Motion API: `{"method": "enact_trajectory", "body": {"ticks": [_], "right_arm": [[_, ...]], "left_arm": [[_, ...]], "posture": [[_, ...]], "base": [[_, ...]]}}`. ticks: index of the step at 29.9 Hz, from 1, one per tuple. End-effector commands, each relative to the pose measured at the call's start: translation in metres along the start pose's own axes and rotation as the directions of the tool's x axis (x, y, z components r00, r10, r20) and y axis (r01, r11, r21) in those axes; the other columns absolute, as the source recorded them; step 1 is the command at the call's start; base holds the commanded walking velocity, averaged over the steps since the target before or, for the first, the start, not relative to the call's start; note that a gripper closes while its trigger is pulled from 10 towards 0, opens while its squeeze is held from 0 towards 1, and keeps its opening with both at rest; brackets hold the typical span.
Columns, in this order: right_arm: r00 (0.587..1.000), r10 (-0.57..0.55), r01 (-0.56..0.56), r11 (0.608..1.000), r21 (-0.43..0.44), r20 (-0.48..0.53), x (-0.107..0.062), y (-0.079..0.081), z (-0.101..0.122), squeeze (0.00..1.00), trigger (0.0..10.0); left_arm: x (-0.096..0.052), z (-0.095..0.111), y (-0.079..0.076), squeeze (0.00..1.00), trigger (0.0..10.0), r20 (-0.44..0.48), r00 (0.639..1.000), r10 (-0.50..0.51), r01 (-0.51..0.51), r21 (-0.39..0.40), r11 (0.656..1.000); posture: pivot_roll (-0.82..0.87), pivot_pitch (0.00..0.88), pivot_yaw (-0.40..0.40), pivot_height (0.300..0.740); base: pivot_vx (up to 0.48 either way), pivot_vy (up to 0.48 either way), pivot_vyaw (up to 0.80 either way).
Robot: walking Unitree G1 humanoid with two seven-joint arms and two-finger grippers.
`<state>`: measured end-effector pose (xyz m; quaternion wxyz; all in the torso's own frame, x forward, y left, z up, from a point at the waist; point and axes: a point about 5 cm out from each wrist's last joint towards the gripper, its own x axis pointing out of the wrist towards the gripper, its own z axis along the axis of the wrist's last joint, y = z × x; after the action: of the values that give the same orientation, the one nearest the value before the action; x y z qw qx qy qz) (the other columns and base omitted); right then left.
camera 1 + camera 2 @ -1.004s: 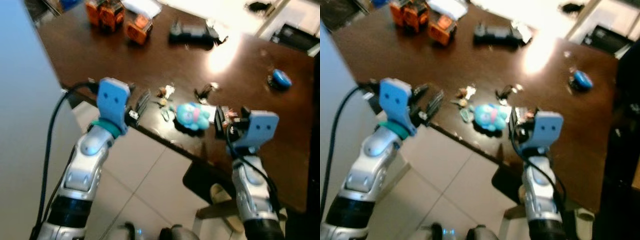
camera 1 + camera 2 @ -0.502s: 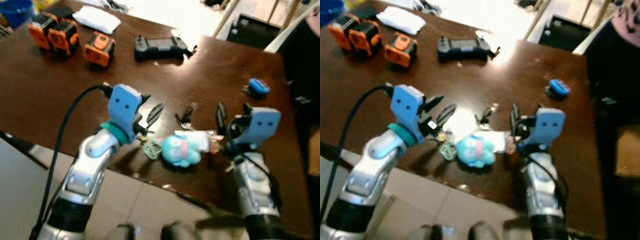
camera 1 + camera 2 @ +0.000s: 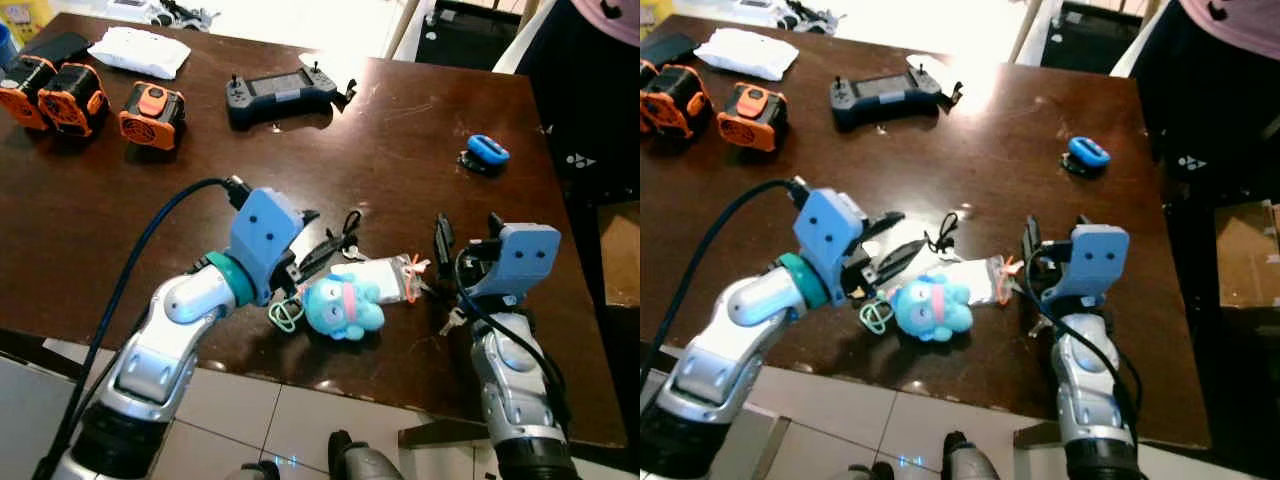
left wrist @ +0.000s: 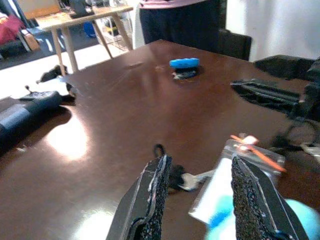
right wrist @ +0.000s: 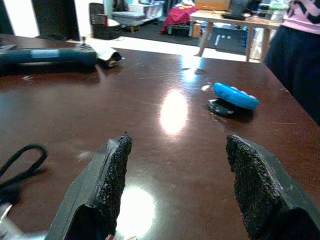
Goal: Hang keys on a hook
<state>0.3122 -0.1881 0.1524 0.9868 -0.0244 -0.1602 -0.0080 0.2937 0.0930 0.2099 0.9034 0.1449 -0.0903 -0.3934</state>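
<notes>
Near the front edge of the dark table (image 3: 120, 240) lie the keys (image 3: 345, 300) — a blue plush charm with a card. The left gripper (image 3: 322, 252) hovers just over them, fingers apart and empty; the right gripper (image 3: 466, 238) stands beside them, spread wide. Farther back — a black controller (image 3: 282, 93) and orange packs (image 3: 150, 100).

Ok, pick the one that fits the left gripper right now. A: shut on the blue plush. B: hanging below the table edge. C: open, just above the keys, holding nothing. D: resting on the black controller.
C: the left gripper has its jaws apart over the keys beside the blue plush, gripping nothing.
</notes>
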Motion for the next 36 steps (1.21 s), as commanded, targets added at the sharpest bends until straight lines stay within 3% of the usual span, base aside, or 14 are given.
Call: {"method": "enact_trajectory", "body": {"ticks": [1,5,8,10,12,15,19,21,26,31,32,33,35,36], "right_arm": [[0.999,0.037,-0.038,0.999,-0.017,-0.037,-0.006,0.004,-0.007,0.00,10.0],[0.993,0.113,-0.115,0.992,-0.043,-0.045,-0.008,0.014,-0.009,0.00,10.0],[0.987,0.152,-0.154,0.987,-0.052,-0.049,-0.009,0.020,-0.010,0.00,10.0],[0.987,0.152,-0.154,0.987,-0.052,-0.049,-0.009,0.020,-0.010,0.00,10.0],[0.986,0.157,-0.159,0.986,-0.046,-0.052,-0.009,0.022,-0.011,0.00,10.0],[0.986,0.158,-0.161,0.986,-0.044,-0.054,-0.009,0.023,-0.011,0.00,10.0],[0.985,0.165,-0.167,0.985,-0.042,-0.056,-0.009,0.024,-0.012,0.00,10.0],[0.984,0.170,-0.173,0.984,-0.041,-0.059,-0.009,0.025,-0.012,0.00,10.0],[0.982,0.179,-0.181,0.983,-0.038,-0.060,-0.010,0.028,-0.013,0.00,10.0],[0.981,0.183,-0.185,0.982,-0.035,-0.063,-0.012,0.030,-0.014,0.00,10.0],[0.981,0.185,-0.187,0.982,-0.033,-0.065,-0.012,0.030,-0.014,0.00,10.0],[0.980,0.186,-0.189,0.982,-0.032,-0.066,-0.013,0.031,-0.014,0.00,10.0],[0.980,0.188,-0.190,0.981,-0.030,-0.067,-0.013,0.031,-0.015,0.00,10.0],[0.980,0.189,-0.192,0.981,-0.029,-0.068,-0.014,0.032,-0.015,0.00,10.0]], "left_arm": [[-0.001,-0.004,-0.004,0.00,10.0,-0.030,0.999,-0.017,0.016,-0.030,0.999],[0.000,-0.021,0.007,0.00,10.0,-0.143,0.984,0.109,-0.106,0.031,0.994],[-0.002,-0.039,0.016,0.00,10.0,-0.253,0.943,0.216,-0.196,0.102,0.975],[-0.002,-0.039,0.016,0.00,10.0,-0.253,0.943,0.216,-0.196,0.102,0.975],[-0.004,-0.051,0.022,0.00,10.0,-0.335,0.897,0.286,-0.264,0.111,0.958],[-0.005,-0.057,0.024,0.00,10.0,-0.370,0.881,0.296,-0.276,0.108,0.955],[-0.010,-0.069,0.023,0.00,10.0,-0.431,0.860,0.272,-0.277,0.054,0.960],[-0.015,-0.081,0.030,0.00,10.0,-0.492,0.810,0.318,-0.356,0.018,0.934],[-0.025,-0.093,0.037,0.00,10.0,-0.543,0.764,0.348,-0.404,0.017,0.914],[-0.033,-0.100,0.036,0.00,10.0,-0.572,0.749,0.334,-0.415,-0.012,0.910],[-0.035,-0.103,0.033,0.00,8.9,-0.584,0.748,0.315,-0.420,-0.050,0.906],[-0.037,-0.105,0.031,0.00,8.8,-0.592,0.747,0.302,-0.426,-0.079,0.901],[-0.037,-0.105,0.029,0.00,8.8,-0.594,0.749,0.294,-0.431,-0.100,0.897],[-0.035,-0.101,0.027,0.00,10.0,-0.562,0.777,0.284,-0.444,-0.170,0.880]], "posture": [[-0.17,0.174,0.038,0.740],[-0.17,0.174,0.039,0.740],[-0.17,0.175,0.038,0.740],[-0.17,0.175,0.038,0.740],[-0.16,0.175,0.036,0.740],[-0.16,0.175,0.035,0.740],[-0.16,0.175,0.034,0.740],[-0.16,0.177,0.034,0.740],[-0.16,0.179,0.034,0.740],[-0.16,0.183,0.035,0.740],[-0.16,0.187,0.034,0.740],[-0.16,0.188,0.034,0.740],[-0.16,0.190,0.034,0.740],[-0.16,0.193,0.034,0.740]], "base": [[0.000,0.000,0.00],[0.000,0.000,0.00],[0.000,0.000,0.00],[0.000,0.000,0.00],[0.000,0.000,0.00],[0.000,0.000,0.00],[0.000,0.000,0.00],[0.000,0.000,0.00],[0.000,0.000,0.00],[0.000,0.000,0.00],[0.000,0.000,0.00],[0.000,0.000,0.00],[0.000,0.000,0.00],[0.000,0.000,0.00]]}}
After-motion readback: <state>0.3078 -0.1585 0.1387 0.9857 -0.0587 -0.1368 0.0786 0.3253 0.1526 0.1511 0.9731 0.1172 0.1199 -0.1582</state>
